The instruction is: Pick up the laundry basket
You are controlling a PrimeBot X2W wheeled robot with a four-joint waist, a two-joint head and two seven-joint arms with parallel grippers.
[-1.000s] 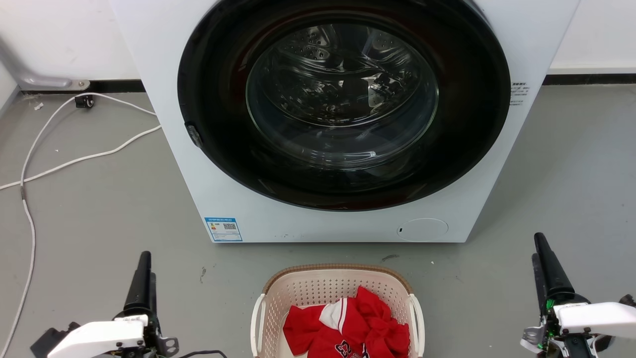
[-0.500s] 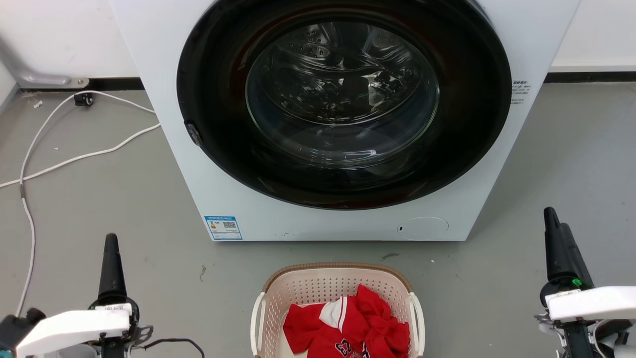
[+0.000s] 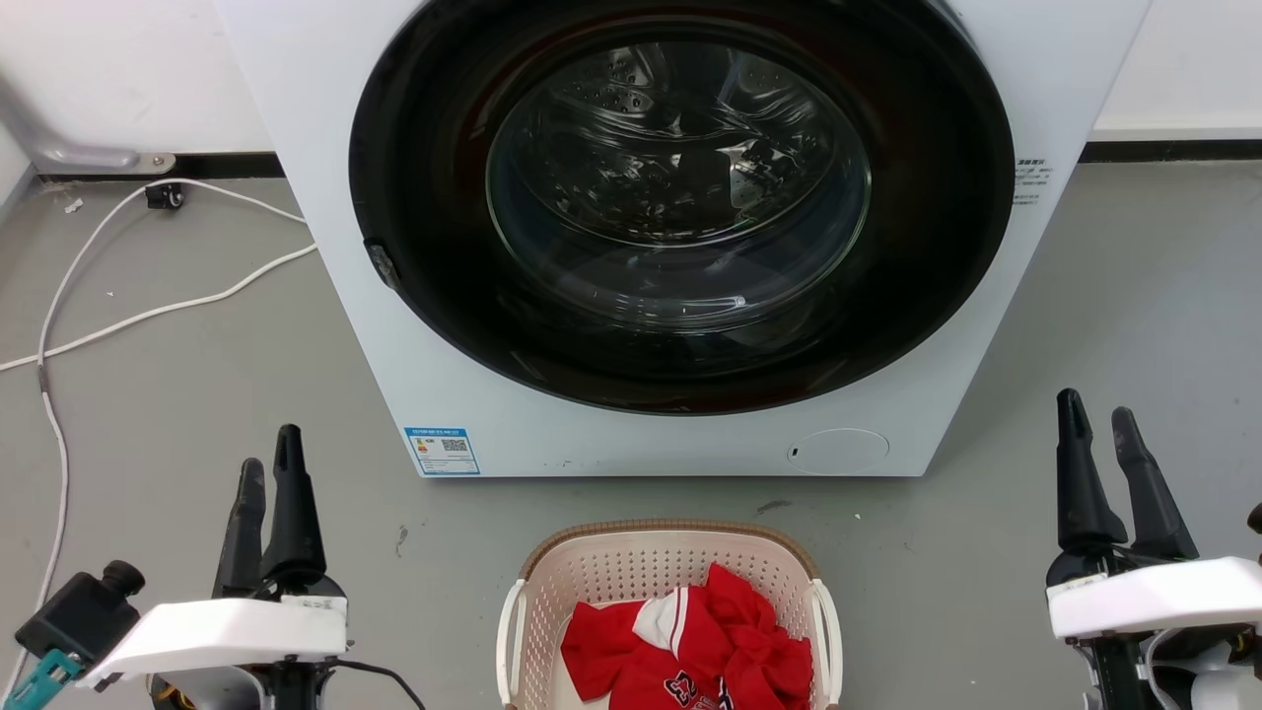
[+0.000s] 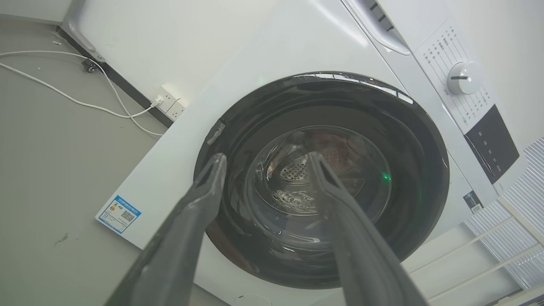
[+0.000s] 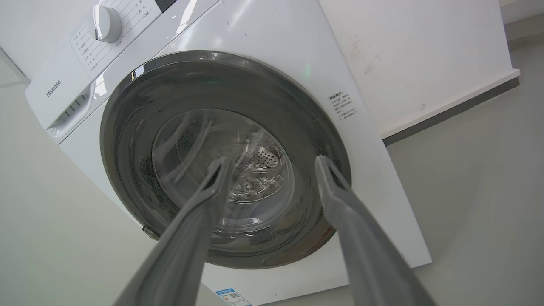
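Head view: left gripper (image 3: 269, 452) at lower left, fingers parted, pointing up-frame. Right gripper (image 3: 1095, 406) at lower right, fingers likewise parted. Both empty, above white wrist housings.

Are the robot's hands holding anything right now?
No. The left gripper and right gripper are both open and empty.

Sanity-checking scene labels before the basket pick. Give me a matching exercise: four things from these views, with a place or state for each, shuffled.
1 laundry basket
2 red garment
3 washing machine door
4 left tool

a shut
b open, holding nothing
c on the floor, in front of the washing machine
d inside the basket

Pairs: 1-c, 2-d, 3-a, 4-b.
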